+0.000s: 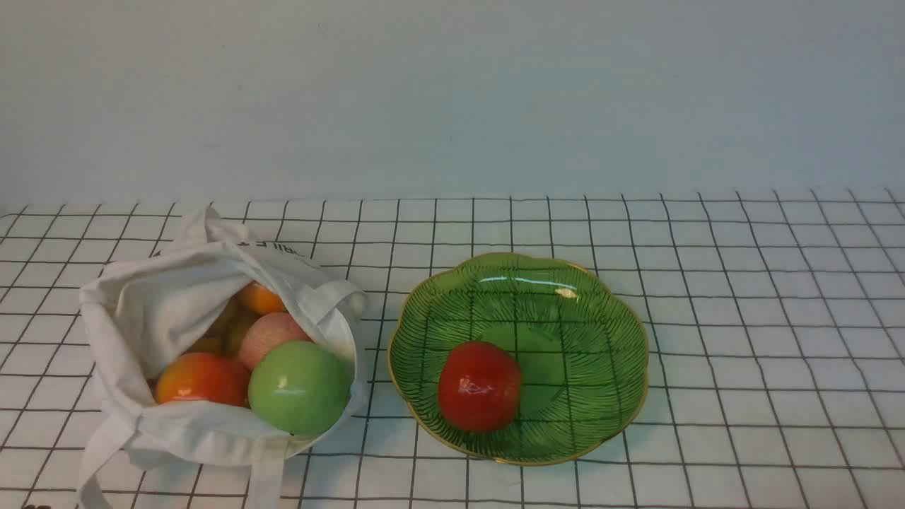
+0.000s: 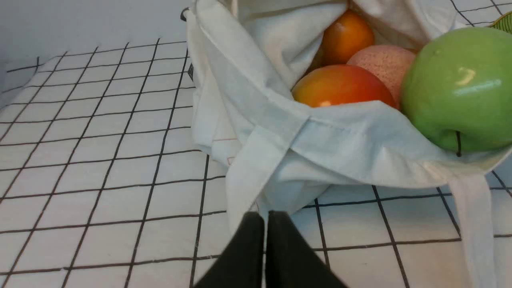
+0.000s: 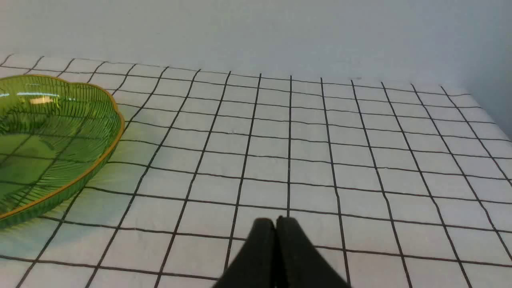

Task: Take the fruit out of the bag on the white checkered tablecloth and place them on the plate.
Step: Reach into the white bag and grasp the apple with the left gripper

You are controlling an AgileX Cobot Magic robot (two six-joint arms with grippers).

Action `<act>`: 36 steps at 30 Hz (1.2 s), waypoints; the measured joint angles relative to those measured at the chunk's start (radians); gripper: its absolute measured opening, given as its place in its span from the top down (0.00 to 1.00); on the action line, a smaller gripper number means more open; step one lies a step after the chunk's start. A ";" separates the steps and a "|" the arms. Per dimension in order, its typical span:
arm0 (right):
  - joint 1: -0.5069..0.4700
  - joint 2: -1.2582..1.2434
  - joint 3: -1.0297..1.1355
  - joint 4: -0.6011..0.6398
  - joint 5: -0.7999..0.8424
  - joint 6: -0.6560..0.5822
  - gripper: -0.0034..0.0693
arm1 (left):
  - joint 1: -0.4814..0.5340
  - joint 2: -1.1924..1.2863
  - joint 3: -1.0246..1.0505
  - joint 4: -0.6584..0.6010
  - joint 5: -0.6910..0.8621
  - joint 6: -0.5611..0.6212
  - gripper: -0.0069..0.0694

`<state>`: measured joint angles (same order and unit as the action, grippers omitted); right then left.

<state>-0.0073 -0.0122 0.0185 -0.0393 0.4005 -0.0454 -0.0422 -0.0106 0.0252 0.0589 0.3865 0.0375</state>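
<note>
Pressed together and empty, my left gripper (image 2: pixel 265 216) faces the bag (image 2: pixel 340 136) mouth, green apple (image 2: pixel 460 88) at its lip (my right gripper (image 3: pixel 276 221), also closed, sits past the plate (image 3: pixel 116 132)).

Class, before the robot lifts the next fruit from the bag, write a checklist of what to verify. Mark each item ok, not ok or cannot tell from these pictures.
1. Bag mouth open, fruit exposed: ok.
2. Green apple at the mouth with nothing on top: ok.
3. Plate has bare room beside the red apple: ok.
4. Left gripper open for a grasp: not ok; jaws shut, empty, short of the bag.
5. Right gripper clear of the plate: ok; jaws shut over bare tablecloth.
6. Count of fruit deeper in the bag: cannot tell.
</note>
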 joint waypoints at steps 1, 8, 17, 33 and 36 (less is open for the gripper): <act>0.000 0.000 0.000 0.000 0.000 0.000 0.97 | 0.000 0.000 0.000 0.000 0.000 0.000 0.92; 0.000 0.000 0.000 0.000 0.000 0.000 0.97 | 0.000 0.000 0.000 0.000 0.000 0.000 0.92; 0.000 0.000 0.000 0.000 0.000 0.000 0.97 | 0.000 0.000 0.000 0.000 0.000 0.001 0.92; 0.000 0.000 0.000 0.000 0.000 0.000 0.97 | 0.000 0.000 0.003 -0.327 -0.360 -0.226 0.92; 0.000 0.000 0.000 0.000 0.000 0.000 0.97 | 0.000 0.000 0.003 -0.360 -0.416 -0.233 0.92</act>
<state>-0.0073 -0.0122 0.0185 -0.0393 0.4005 -0.0454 -0.0422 -0.0106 0.0282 -0.3008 -0.0297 -0.1955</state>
